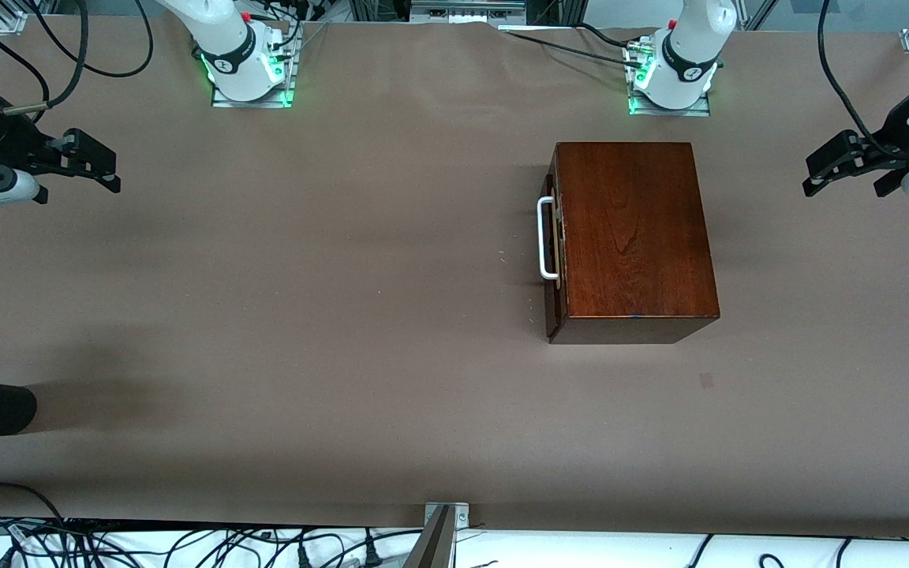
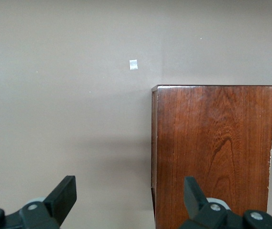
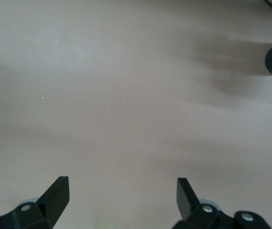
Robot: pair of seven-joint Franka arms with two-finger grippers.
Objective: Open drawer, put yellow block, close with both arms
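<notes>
Drawer shut, both tools wide and empty

Worktop (image 1: 344, 315) brown paper is seen bare around a mahogany box (image 1: 632, 237) set toward the left arm's end. The drawer (image 1: 553, 244) is closed flush, its white handle (image 1: 545, 238) facing the right arm's end. The left tool (image 1: 845, 170) hangs wide and empty over the worktop beside the box; the right tool (image 1: 91, 162) hangs wide and empty over the right arm's end. No yellow block is seen.

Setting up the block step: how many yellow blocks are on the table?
0. No yellow block shows in any view. Only the wooden box with its shut drawer sits at the left arm's end; a block may be hidden inside.
</notes>
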